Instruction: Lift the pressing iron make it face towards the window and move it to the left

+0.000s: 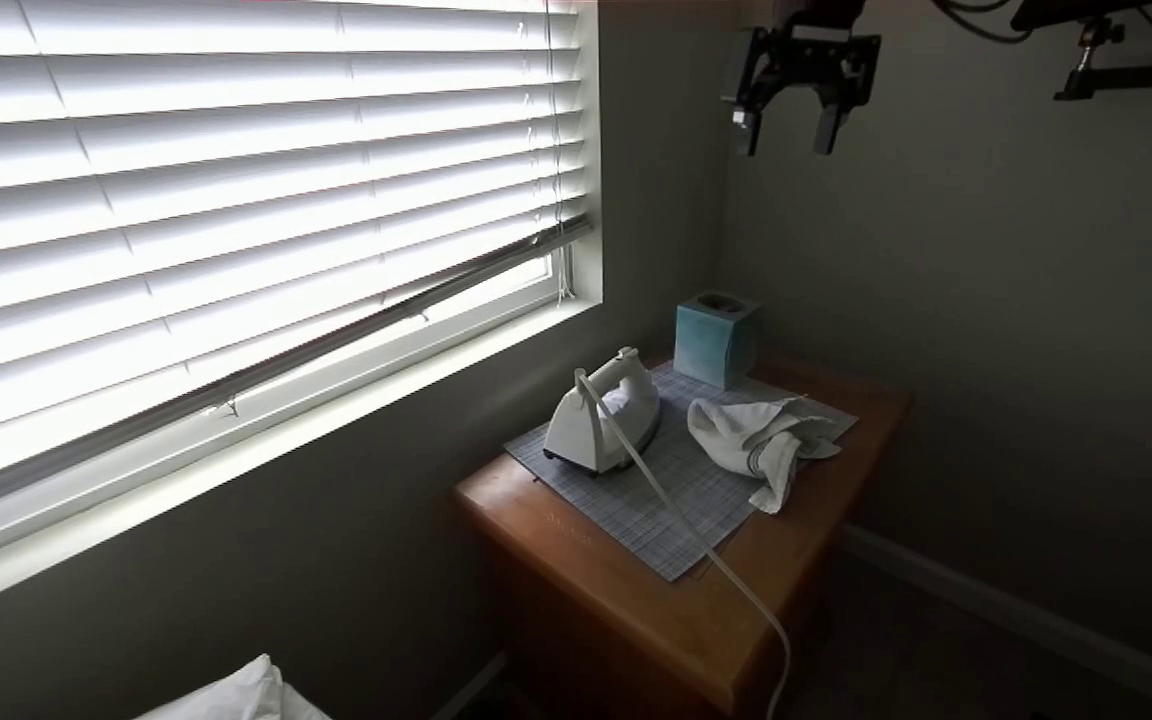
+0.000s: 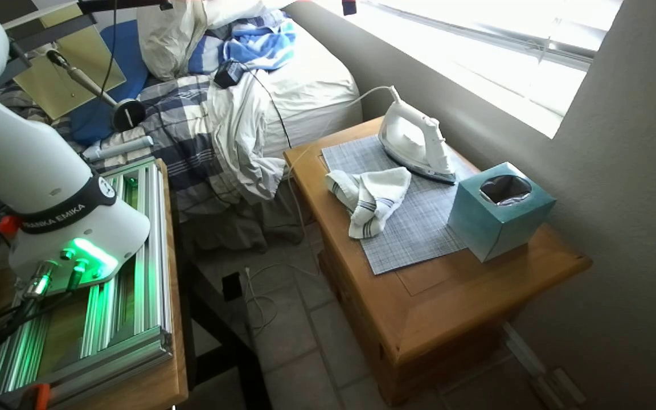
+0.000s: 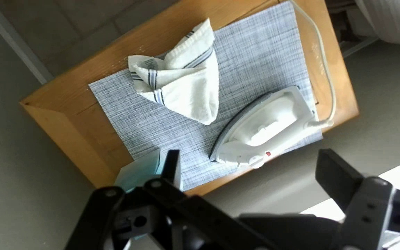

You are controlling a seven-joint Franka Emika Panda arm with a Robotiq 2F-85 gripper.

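Observation:
The white pressing iron (image 1: 576, 430) sits flat on its soleplate on a grey woven mat, beside the window wall; it also shows in an exterior view (image 2: 410, 136) and in the wrist view (image 3: 273, 121). Its tip points toward the blue tissue box, and its heel with the white cord faces away from the box. The blind-covered window (image 1: 286, 180) is beside and above the table. My gripper (image 1: 786, 140) is open and empty, high above the table and apart from the iron. In the wrist view the open fingers (image 3: 252, 165) frame the space near the iron's tip.
The grey mat (image 1: 676, 525) lies on a wooden table (image 2: 447, 307). A crumpled white towel (image 2: 382, 188) lies beside the iron. The blue tissue box (image 2: 493, 222) stands close to the iron's tip. The cord (image 1: 751, 595) trails over the table edge. A bed (image 2: 322, 85) is beyond the table.

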